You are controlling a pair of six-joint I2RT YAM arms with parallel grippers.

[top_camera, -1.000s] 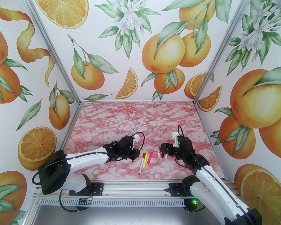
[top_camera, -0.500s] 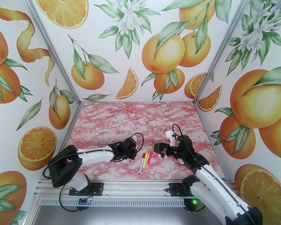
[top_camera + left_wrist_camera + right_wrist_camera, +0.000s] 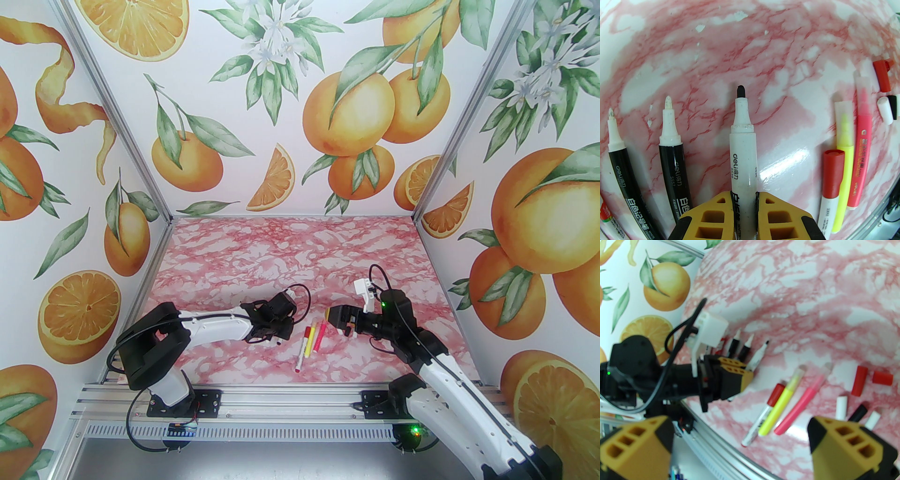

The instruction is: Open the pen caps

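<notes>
Gripping an uncapped white pen [image 3: 743, 150] by its barrel, the left hand [image 3: 744, 194] is narrow. The right hand [image 3: 739, 425] gapes wide, empty, near loose pen caps [image 3: 859, 380] right of three capped pens [image 3: 778, 408].

the white pen [image 3: 743, 150] goes down between the pads of the left gripper [image 3: 743, 195], so its back end is hidden. the two black pens [image 3: 672, 164] are cut off by the bottom edge. seen from above, the right gripper [image 3: 338, 322] covers most of the loose pen caps [image 3: 859, 380].
</notes>
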